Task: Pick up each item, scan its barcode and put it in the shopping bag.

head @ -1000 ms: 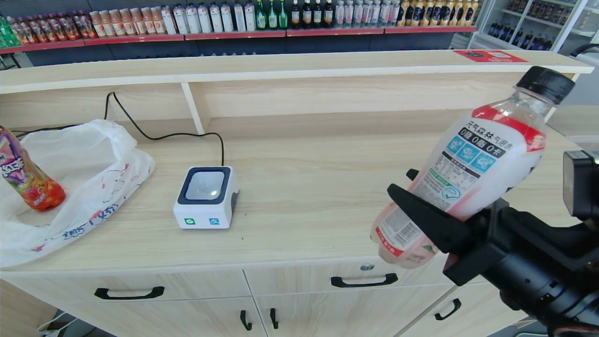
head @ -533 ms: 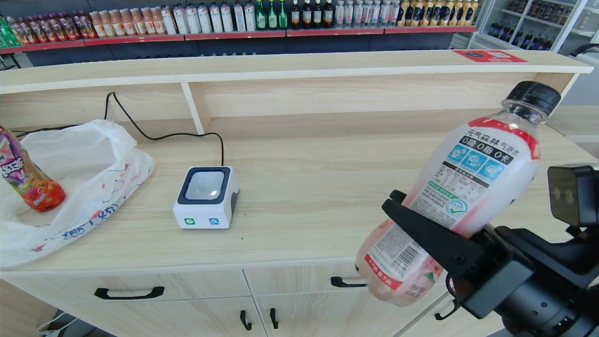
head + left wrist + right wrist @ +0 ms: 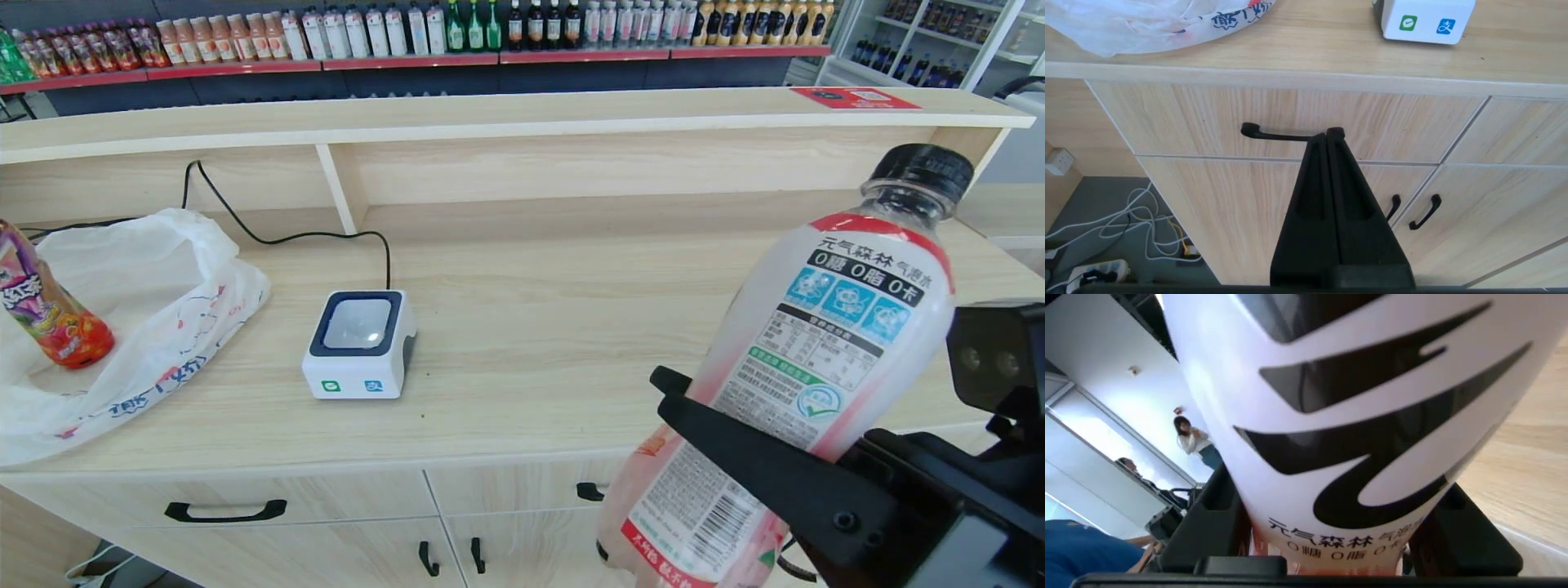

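**Pink bottle held aslant in the right gripper, cap to the upper right**

In the head view we see the right gripper [image 3: 710, 416] at the lower right of the frame, its black fingers clamped across the lower body of the pink bottle [image 3: 824, 359]. The bottle's long axis runs on a diagonal. Its black cap [image 3: 922, 171] points to the upper right and its base sits at the bottom edge of the frame. The label faces the camera, with the barcode [image 3: 731, 523] near the base. In the right wrist view the bottle [image 3: 1355, 416] sits close up between dark fingers on either side.

The counter [image 3: 555, 327] has its front edge crossing the lower part of the frame, and the bottle's base overlaps the drawer fronts below that edge. A raised ledge [image 3: 490, 114] bounds the counter along the back. The scanner [image 3: 359, 343] sits left of centre, window up, with its cable [image 3: 269, 237] trailing to the upper left. A broad stretch of wood lies between the scanner and the bottle.

The shopping bag [image 3: 139, 327] lies at the left edge of the frame, near the scanner, with an orange bottle [image 3: 45, 306] leaning on it.

In the left wrist view the left gripper [image 3: 1335, 135] has its fingers pressed together. It is low in front of a drawer handle [image 3: 1278, 135].
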Robot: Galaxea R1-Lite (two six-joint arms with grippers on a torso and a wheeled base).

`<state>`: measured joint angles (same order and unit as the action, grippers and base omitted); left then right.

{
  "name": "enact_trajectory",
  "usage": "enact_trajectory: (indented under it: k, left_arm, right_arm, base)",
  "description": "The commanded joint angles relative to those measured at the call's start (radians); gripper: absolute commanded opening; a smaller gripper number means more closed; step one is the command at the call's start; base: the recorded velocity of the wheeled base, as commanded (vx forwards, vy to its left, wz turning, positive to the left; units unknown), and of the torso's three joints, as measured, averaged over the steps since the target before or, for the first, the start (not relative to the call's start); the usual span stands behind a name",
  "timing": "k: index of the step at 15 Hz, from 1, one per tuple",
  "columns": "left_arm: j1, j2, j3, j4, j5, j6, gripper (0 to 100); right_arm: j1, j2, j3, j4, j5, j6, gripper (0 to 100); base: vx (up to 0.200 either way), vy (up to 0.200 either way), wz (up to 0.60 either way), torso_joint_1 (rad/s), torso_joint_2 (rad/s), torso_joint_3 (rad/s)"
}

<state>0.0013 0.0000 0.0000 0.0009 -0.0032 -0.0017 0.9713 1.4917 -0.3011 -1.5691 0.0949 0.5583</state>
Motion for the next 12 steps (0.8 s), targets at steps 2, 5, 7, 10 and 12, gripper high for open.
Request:
enact_trajectory:
  k: [2, 5, 7, 10, 12]
  left_arm:
    - [0.0, 0.0, 0.0, -0.001, 0.0, 0.0, 0]
    - [0.0, 0.0, 0.0, 0.001, 0.0, 0.0, 0]
    - [0.0, 0.0, 0.0, 0.001, 0.0, 0.0, 0]
    - [0.0, 0.0, 0.0, -0.001, 0.0, 0.0, 0]
    - [0.0, 0.0, 0.0, 0.001, 0.0, 0.0, 0]
  right_arm:
    - [0.007, 0.004, -0.013, -0.002, 0.019, 0.04, 0]
    - [0.007, 0.004, -0.029, -0.002, 0.062, 0.058, 0]
    - [0.009, -0.001, -0.033, -0.002, 0.089, 0.081, 0]
    - [0.009, -0.005, -0.046, -0.002, 0.103, 0.112, 0]
    - [0.009, -0.005, -0.055, -0.002, 0.103, 0.114, 0]
  base:
    - [0.0, 0.0, 0.0, 0.0, 0.0, 0.0]
    - [0.0, 0.0, 0.0, 0.0, 0.0, 0.0]
    - [0.0, 0.0, 0.0, 0.0, 0.0, 0.0]
    - [0.0, 0.0, 0.0, 0.0, 0.0, 0.0]
    - [0.0, 0.0, 0.0, 0.0, 0.0, 0.0]
